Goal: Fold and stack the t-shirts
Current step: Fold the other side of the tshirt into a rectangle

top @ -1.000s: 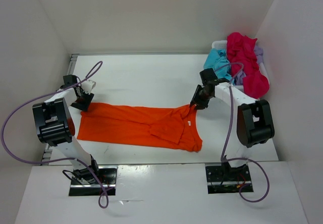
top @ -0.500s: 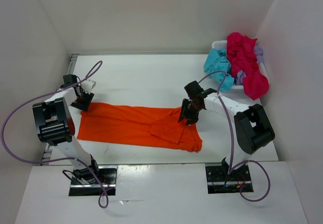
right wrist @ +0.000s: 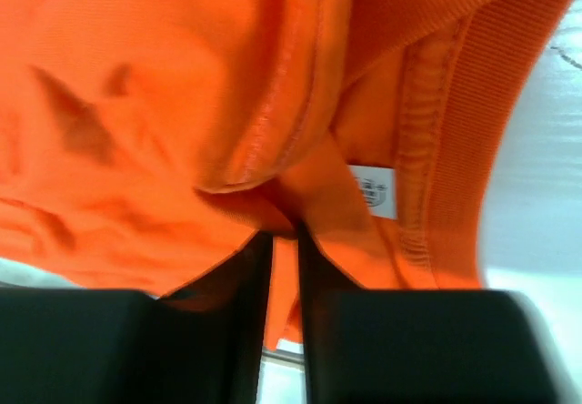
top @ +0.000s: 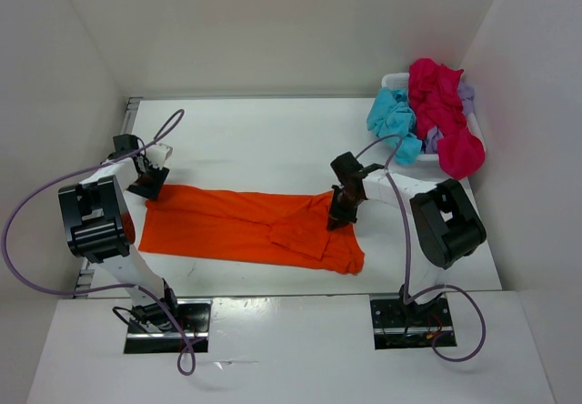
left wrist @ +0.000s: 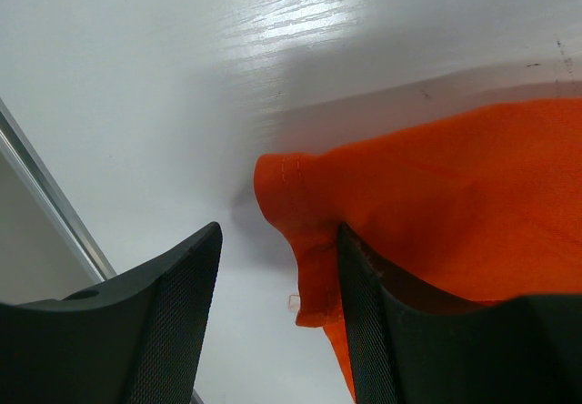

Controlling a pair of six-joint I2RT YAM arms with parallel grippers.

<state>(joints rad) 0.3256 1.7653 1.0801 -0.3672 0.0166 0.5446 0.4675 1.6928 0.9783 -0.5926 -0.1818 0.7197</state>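
The orange t-shirt (top: 227, 227) lies spread across the table, with a folded flap near its right end. My right gripper (top: 338, 217) presses down on that end beside the collar. In the right wrist view its jaws (right wrist: 284, 237) stand almost together, pinching a ridge of orange cloth (right wrist: 164, 104) next to the white neck label (right wrist: 375, 190). My left gripper (top: 149, 186) stands open at the shirt's far left corner. In the left wrist view that hem corner (left wrist: 309, 240) lies between the fingers (left wrist: 279, 240), against the right one. The turquoise (top: 393, 117), magenta (top: 443, 113) and lavender (top: 466, 95) t-shirts are heaped at the back right.
A white mesh basket (top: 393, 80) at the back right holds the three heaped shirts. White walls close in the table on the left, back and right. A metal rail (left wrist: 55, 213) runs along the table's left edge close to my left gripper.
My right gripper has moved toward the table's front from the shirt's far right corner onto the cloth by the collar and closed on a fold there. The left arm has not moved.
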